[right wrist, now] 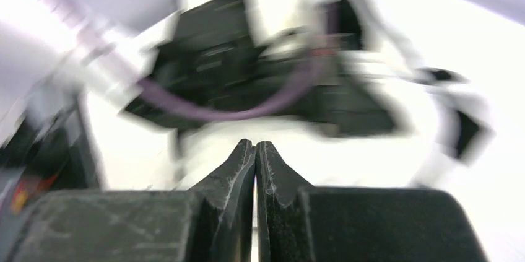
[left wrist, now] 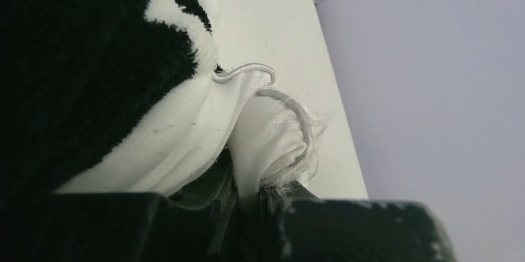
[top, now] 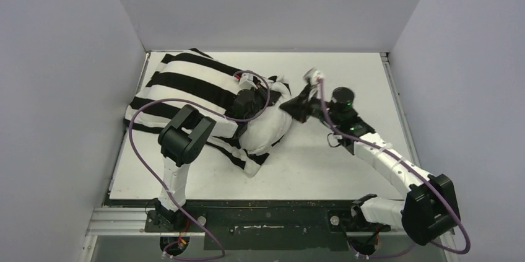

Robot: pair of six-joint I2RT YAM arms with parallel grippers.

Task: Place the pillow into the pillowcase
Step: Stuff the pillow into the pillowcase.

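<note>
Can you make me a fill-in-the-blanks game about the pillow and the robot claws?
The pillowcase has black and white ____. The end of the pillow poking out of it is plain ____. The right claw is ____, holding nothing.
Missing words: stripes, white, shut.

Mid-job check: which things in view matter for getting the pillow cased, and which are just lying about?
Job: plump off-white fabric pillow; black-and-white striped fabric pillowcase; left fingers, shut on the pillowcase's white edge; right fingers, shut, empty.
Just there: white tabletop; grey walls.
</note>
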